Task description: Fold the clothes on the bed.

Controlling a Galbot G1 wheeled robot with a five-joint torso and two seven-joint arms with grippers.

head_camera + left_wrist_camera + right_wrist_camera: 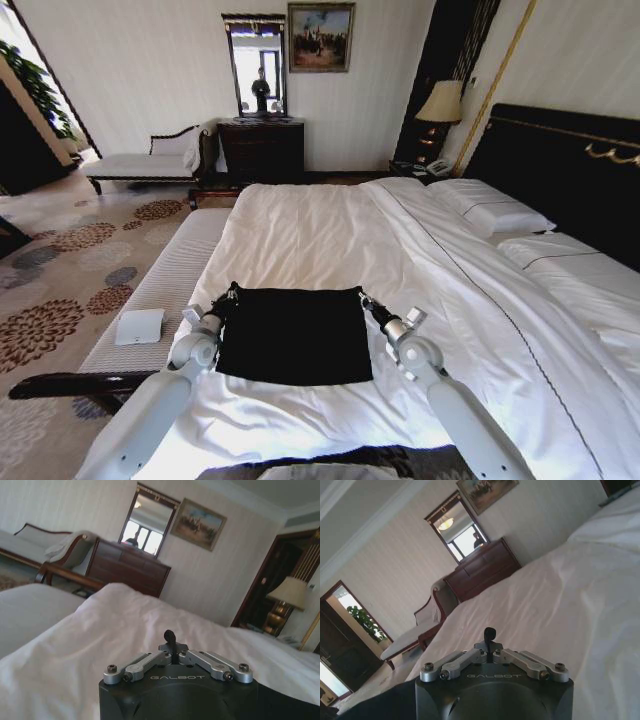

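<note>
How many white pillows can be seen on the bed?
2. One white rectangular pillow lies at the head of the large white bed, by the dark headboard; the second lies beside it, nearer the robot. Others may be hidden.

One black soft-fabric T-shirt (294,333) lies on one large white-sheeted bed (330,230); two white pillows (488,208), two silver-and-black grippers.

The right gripper (491,633) shows black fingertips pressed together above its dark housing, over the rumpled white bed (560,605). Beyond stand a dark wooden dresser (482,575) and a framed wall mirror (457,527).
</note>
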